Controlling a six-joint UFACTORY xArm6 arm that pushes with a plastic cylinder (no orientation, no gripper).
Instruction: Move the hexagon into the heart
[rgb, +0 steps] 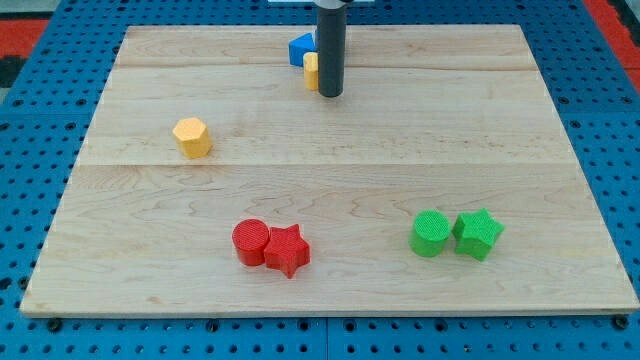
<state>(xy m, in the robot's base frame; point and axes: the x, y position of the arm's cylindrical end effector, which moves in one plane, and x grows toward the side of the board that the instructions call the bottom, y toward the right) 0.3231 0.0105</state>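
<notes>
A yellow hexagon (191, 137) lies alone on the left part of the wooden board (330, 290). My tip (331, 95) rests on the board near the view's top centre, far to the right of the hexagon. A small yellow block (311, 71) touches the rod's left side and is partly hidden by it, so I cannot make out its shape. A blue block (300, 48) sits just behind that yellow block, also partly hidden by the rod.
A red cylinder (250, 241) and a red star (287, 249) touch each other at the bottom centre-left. A green cylinder (431, 233) and a green star (478, 234) sit side by side at the bottom right.
</notes>
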